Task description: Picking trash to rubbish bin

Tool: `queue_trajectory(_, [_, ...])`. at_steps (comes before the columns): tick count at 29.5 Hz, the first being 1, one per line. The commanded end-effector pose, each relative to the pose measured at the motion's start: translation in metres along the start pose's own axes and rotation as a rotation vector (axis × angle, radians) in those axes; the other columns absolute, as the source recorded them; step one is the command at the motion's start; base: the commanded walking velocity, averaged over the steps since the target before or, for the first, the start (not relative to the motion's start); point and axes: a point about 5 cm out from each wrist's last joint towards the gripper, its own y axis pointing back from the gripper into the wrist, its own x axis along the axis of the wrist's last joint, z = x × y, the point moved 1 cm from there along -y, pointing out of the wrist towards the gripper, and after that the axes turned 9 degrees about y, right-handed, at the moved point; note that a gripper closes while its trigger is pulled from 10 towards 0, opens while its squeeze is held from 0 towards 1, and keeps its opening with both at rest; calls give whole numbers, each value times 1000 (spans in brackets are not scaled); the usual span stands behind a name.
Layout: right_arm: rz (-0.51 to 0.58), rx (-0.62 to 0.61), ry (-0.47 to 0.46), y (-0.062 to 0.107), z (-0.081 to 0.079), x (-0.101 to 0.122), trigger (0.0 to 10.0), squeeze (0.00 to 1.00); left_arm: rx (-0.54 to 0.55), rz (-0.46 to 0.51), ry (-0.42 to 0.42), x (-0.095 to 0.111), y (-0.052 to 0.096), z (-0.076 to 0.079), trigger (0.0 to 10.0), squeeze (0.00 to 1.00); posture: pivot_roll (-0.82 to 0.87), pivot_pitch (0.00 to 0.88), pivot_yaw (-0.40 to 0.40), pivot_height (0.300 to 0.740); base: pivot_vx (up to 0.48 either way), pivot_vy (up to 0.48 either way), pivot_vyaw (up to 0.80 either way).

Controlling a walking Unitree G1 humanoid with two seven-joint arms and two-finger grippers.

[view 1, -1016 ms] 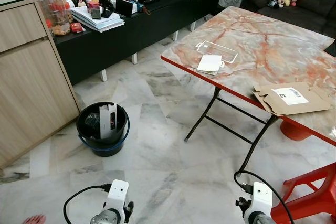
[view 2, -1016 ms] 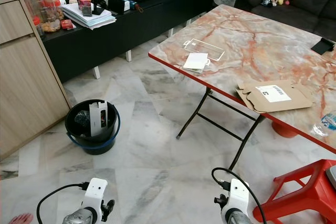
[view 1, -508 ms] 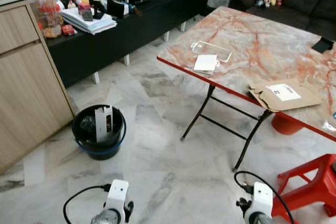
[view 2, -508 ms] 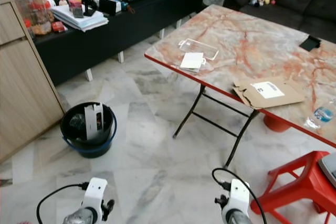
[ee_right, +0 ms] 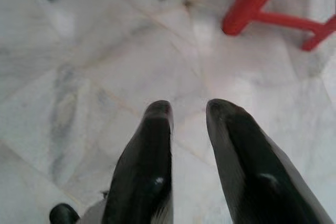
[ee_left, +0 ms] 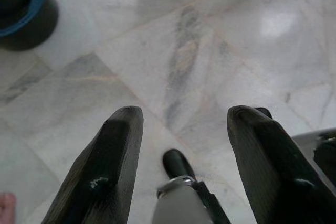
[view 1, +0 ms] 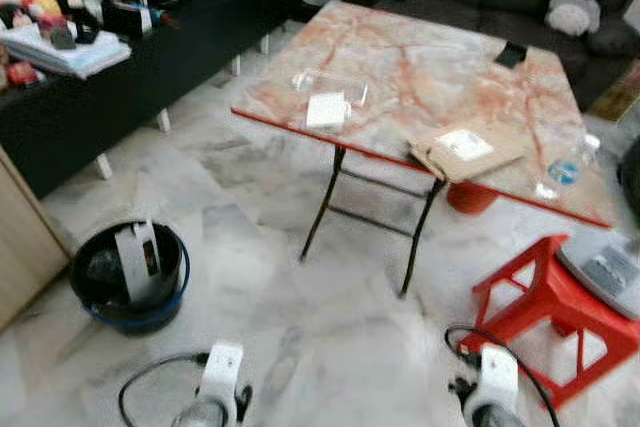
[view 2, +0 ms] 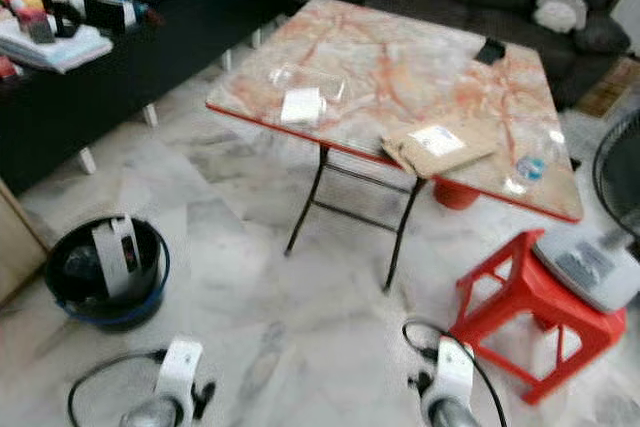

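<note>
While both arms hang low over the marble floor, neither holds anything; left gripper has its fingers spread wide, right gripper has fingers close together with a narrow gap, empty. Black rubbish bin with blue rim stands on the floor to the robot's left, near the wooden cabinet; inside it a white upright card-like piece and dark contents, too blurred to identify. Folding table ahead carries the trash: clear plastic packaging, white packet just beside it, flattened cardboard box, plastic bottle near the edge. Red stool on the right bears a grey device.
</note>
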Motion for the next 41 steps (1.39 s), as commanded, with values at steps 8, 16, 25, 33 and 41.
queue_trajectory(8, [9, -17, 2, 0, 7, 3, 10000, 0, -9, -17, -1, -5, 0, 6, 10000, 0, 0, 49, -125, 740, 0, 0, -706])
queue_trajectory(16, [11, -19, -1, 0, 7, 3, 10000, 0, -6, -16, -3, -4, 0, 6, 10000, 0, -2, 48, -124, 740, 0, 0, -707])
queue_trajectory(25, [24, -15, -8, 0, 6, 5, 10000, 0, -3, -8, -14, -2, 0, 6, 10000, 0, -2, 51, -122, 740, 0, 0, -456])
queue_trajectory(33, [52, -8, -22, -1, 5, 11, 10000, 0, 19, 37, -17, 12, -3, 4, 10000, 0, 2, 54, -117, 740, 0, 0, 0])
queue_trajectory(41, [68, 0, -36, -2, 1, 15, 10000, 0, 89, 64, 30, 18, -3, -8, 10000, 0, 5, 51, -106, 740, 0, 0, 0])
